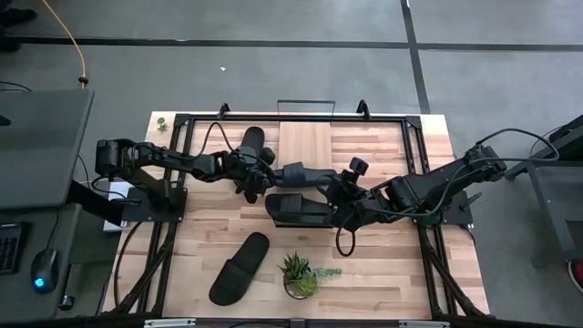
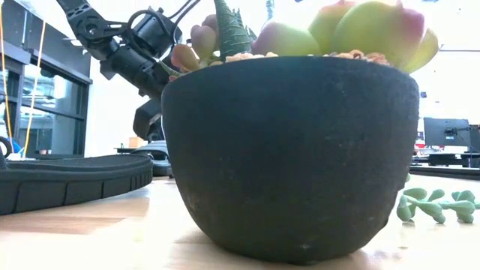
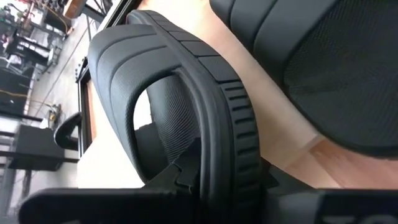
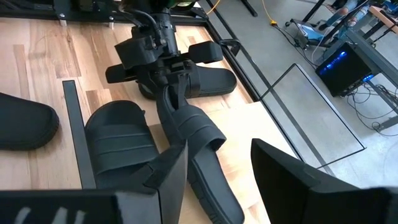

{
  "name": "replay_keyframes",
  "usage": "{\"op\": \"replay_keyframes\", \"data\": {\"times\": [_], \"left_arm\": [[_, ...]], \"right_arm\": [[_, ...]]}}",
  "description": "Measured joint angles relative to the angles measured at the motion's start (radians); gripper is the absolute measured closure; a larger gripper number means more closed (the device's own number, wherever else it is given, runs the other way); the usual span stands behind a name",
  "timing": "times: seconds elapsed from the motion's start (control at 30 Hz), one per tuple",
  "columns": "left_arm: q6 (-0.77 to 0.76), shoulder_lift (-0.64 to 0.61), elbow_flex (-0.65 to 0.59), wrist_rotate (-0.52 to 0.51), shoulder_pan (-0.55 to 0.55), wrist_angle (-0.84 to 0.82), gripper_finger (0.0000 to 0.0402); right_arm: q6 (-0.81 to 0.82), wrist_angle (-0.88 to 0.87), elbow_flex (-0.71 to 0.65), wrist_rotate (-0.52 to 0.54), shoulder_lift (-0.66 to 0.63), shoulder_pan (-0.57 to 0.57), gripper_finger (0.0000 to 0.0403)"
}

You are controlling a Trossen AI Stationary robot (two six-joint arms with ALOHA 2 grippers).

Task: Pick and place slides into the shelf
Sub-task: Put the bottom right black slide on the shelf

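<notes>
Several black slides are in view. One [image 1: 252, 144] lies flat by the light-wood shelf [image 1: 305, 141]. Another [image 1: 296, 208] lies mid-table, and one more [image 1: 239, 267] sits near the front edge. The last slide [image 4: 186, 134] stands on its side between the arms, with my left gripper [image 1: 261, 178] shut on it. My right gripper [image 4: 230, 186] hovers open above the table's middle, just right of that slide, with nothing between its fingers. My left gripper pinches the slide's sole [image 3: 227, 174] between its two fingers, one on the footbed side and one on the underside, at the end nearest my arm. The fingers come level and slanting down from the table's left. The slide is on edge, strap [image 3: 143, 74] sideways, pointing right.
A potted succulent [image 1: 299, 276] stands near the front edge and fills the low view [image 2: 292, 150]. Black frame bars [image 1: 414, 146] run round the tabletop. The shelf's thin wire end [image 1: 305, 107] juts past the far edge.
</notes>
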Motion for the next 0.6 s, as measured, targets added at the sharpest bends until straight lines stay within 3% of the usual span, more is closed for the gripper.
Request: {"op": "replay_keyframes", "data": {"times": [0.27, 0.6], "left_arm": [[-0.033, -0.002, -0.001, 0.028, 0.0, -0.041, 0.0321], [-0.138, -0.02, 0.003, 0.059, -0.001, -0.032, 0.0215]], "right_arm": [[0.0, 0.0, 0.0, 0.0, 0.0, 0.0, 0.0234], [0.0, 0.002, -0.004, 0.0, 0.0, 0.0, 0.0234]]}}
